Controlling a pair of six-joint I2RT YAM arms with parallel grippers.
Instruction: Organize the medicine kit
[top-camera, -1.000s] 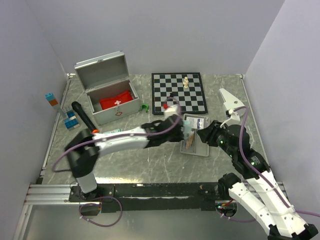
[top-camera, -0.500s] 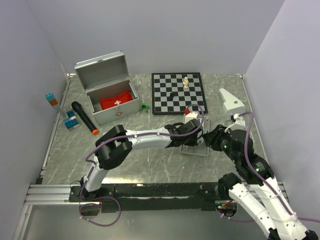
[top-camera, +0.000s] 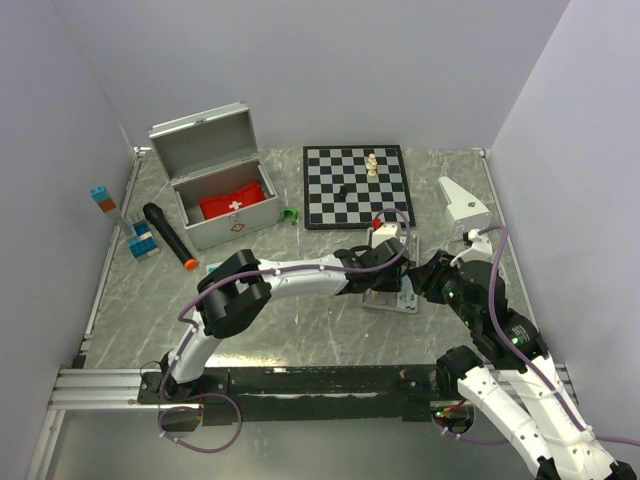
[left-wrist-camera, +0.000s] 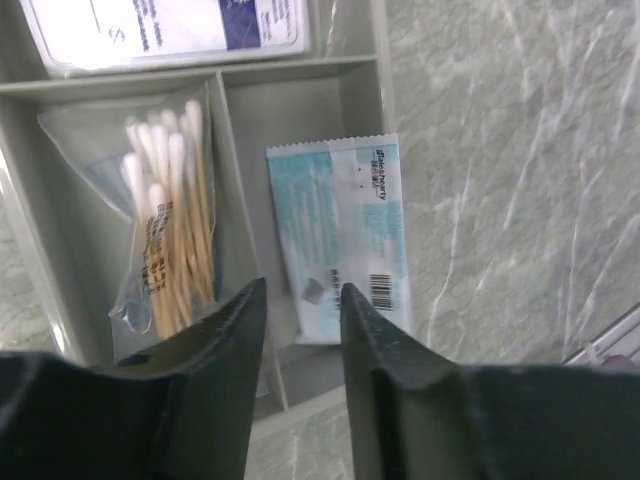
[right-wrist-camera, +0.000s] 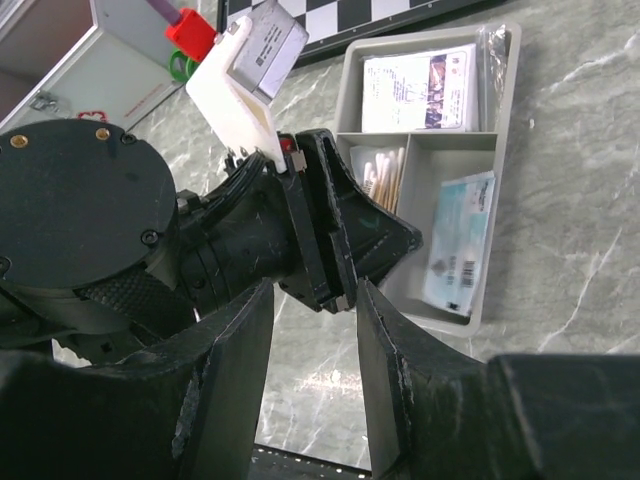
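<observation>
The medicine kit (top-camera: 213, 188), a silver case, stands open at the back left with the red white-cross pouch (top-camera: 234, 206) inside. My left gripper (left-wrist-camera: 300, 300) hangs open just above the grey tray (left-wrist-camera: 380, 90). Nothing is between its fingers. Below them a light blue packet (left-wrist-camera: 345, 235) lies in the tray's right compartment, one edge on the rim. A bag of cotton swabs (left-wrist-camera: 172, 225) fills the neighbouring compartment. My right gripper (right-wrist-camera: 315, 300) is open and empty beside the tray (top-camera: 396, 306), close behind the left gripper (top-camera: 385, 277).
A chessboard (top-camera: 356, 185) with a few pieces lies behind the tray. A black flashlight (top-camera: 166, 235), blue blocks (top-camera: 141, 243) and a green ring (top-camera: 289, 215) sit near the case. A white object (top-camera: 462, 200) rests at the right. A white packet (left-wrist-camera: 165, 30) fills the tray's long compartment.
The left arm swung in over the tray, then its jaws opened. The light blue packet it carried now lies in the tray. The right arm drew back slightly.
</observation>
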